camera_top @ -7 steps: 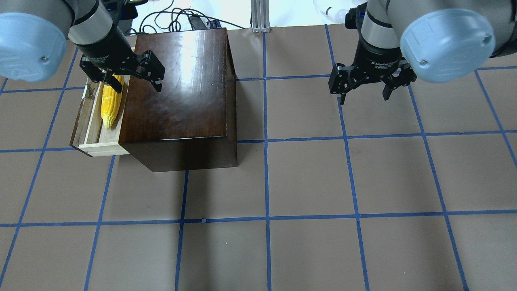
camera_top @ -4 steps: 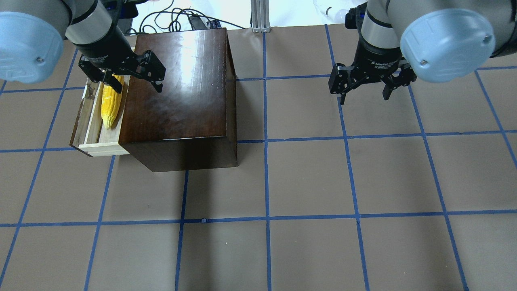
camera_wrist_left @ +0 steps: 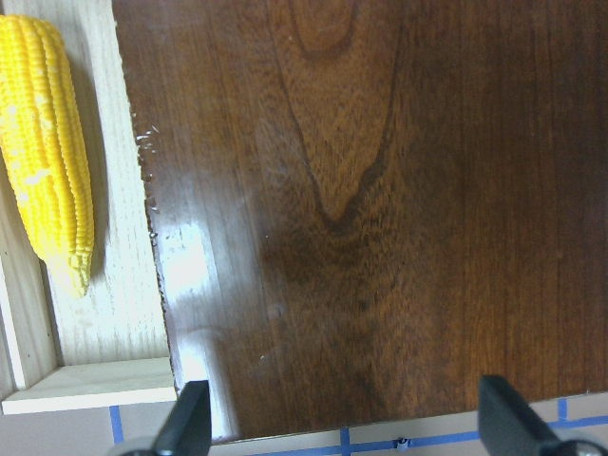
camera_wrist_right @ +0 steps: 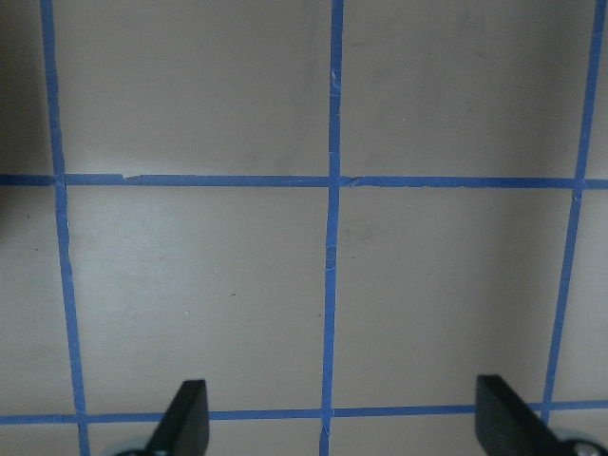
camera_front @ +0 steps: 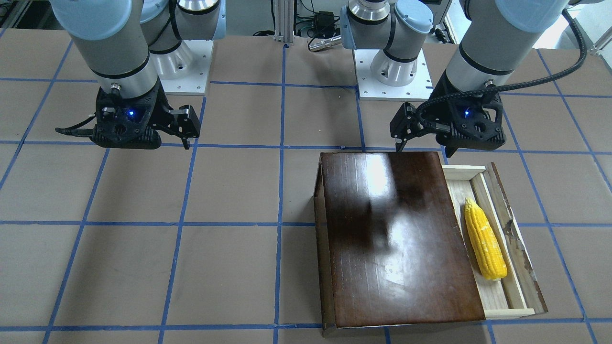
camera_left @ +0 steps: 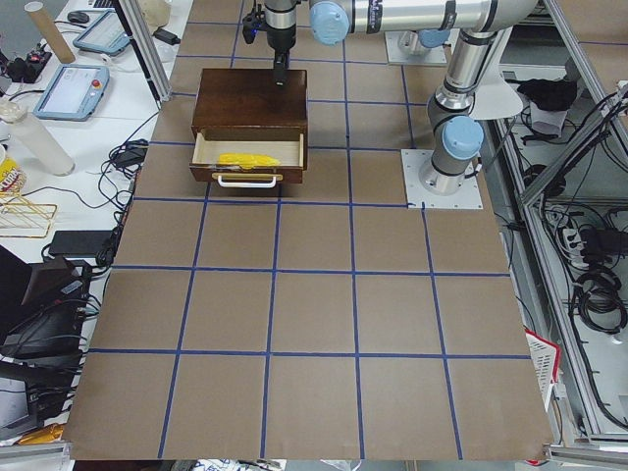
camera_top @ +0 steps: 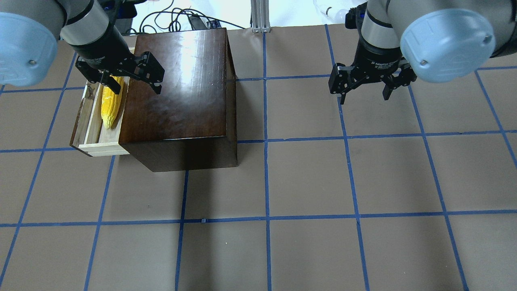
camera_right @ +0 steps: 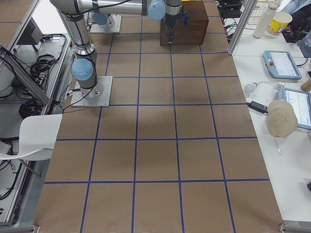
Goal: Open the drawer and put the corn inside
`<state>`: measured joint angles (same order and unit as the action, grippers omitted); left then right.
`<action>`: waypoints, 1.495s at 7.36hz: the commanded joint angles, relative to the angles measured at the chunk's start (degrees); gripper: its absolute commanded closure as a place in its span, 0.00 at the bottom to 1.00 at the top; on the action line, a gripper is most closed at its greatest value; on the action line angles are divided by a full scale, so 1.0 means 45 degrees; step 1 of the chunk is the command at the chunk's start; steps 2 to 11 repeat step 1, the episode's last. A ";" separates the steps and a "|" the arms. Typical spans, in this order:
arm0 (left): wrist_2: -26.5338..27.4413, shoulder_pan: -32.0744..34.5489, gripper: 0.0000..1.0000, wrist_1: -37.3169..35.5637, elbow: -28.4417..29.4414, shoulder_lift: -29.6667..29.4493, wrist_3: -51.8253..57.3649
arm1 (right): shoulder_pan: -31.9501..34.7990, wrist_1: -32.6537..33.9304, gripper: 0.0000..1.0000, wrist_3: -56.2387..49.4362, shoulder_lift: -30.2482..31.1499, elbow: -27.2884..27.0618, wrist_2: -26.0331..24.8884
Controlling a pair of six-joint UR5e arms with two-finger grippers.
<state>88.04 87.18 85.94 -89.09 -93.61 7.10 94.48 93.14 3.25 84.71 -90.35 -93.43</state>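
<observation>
The drawer [camera_top: 91, 135] stands pulled out of the dark-brown box [camera_top: 181, 81], on the box's left in the overhead view. The yellow corn [camera_top: 110, 106] lies lengthwise in the drawer [camera_front: 519, 282], free of any grip; it also shows in the front view [camera_front: 484, 246] and the left wrist view [camera_wrist_left: 47, 142]. My left gripper [camera_top: 131, 83] is open and empty, above the far end of the drawer and the box's edge. My right gripper [camera_top: 363, 95] is open and empty over bare table, far to the right.
The brown table mat with its blue tape grid [camera_top: 266, 218] spreads in front and to the right of the box. Cables [camera_top: 177, 18] lie beyond the table's far edge behind the box. The drawer's whitish handle [camera_left: 247, 181] shows in the exterior left view.
My left gripper has drawn slightly up and back from the corn, staying open. The corn stays in the drawer. The right arm has not moved.
</observation>
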 commanded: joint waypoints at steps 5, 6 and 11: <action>0.0025 0.0001 0.00 0.0139 -0.0026 0.0138 0.0005 | 0.0000 0.0006 0.00 0.0001 -0.0015 0.0000 0.0000; 0.0025 0.0001 0.00 0.0139 -0.0026 0.0138 0.0005 | 0.0000 0.0006 0.00 0.0001 -0.0015 0.0000 0.0000; 0.0025 0.0001 0.00 0.0139 -0.0026 0.0138 0.0005 | 0.0000 0.0006 0.00 0.0001 -0.0015 0.0000 0.0000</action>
